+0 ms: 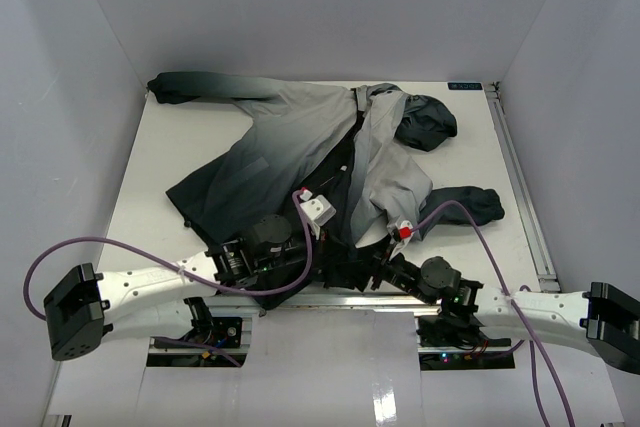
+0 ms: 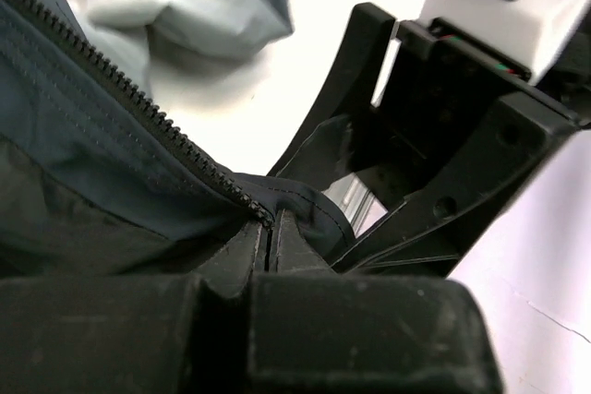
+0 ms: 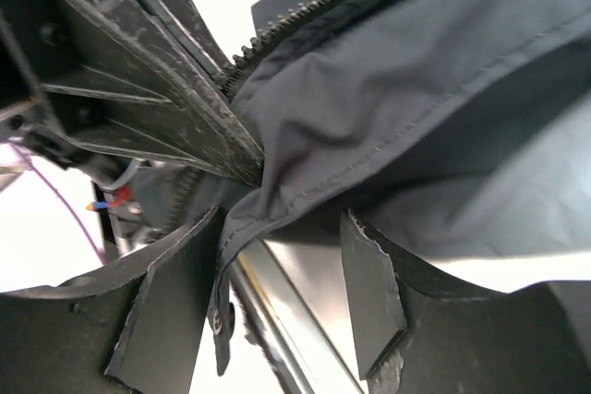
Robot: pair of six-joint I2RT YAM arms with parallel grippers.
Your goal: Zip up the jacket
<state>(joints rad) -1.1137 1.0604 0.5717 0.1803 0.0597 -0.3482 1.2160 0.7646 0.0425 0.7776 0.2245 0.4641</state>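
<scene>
The jacket (image 1: 300, 137) lies spread on the white table, light grey fading to dark at the hem, front open, hood (image 1: 425, 122) at the far right. My left gripper (image 1: 338, 247) is at the hem near the table's front edge. In the left wrist view it (image 2: 268, 232) is shut on the dark zipper edge (image 2: 138, 103) at its lower end. My right gripper (image 1: 375, 272) is just beside it. In the right wrist view it (image 3: 277, 288) is open, its fingers (image 3: 171, 306) either side of the hanging hem corner of the other front panel (image 3: 388, 89).
The metal front edge of the table (image 3: 277, 302) runs right under both grippers. A rail (image 1: 520, 177) lines the table's right side. White walls enclose the table. Purple cables (image 1: 470, 212) loop over both arms. The two grippers are very close together.
</scene>
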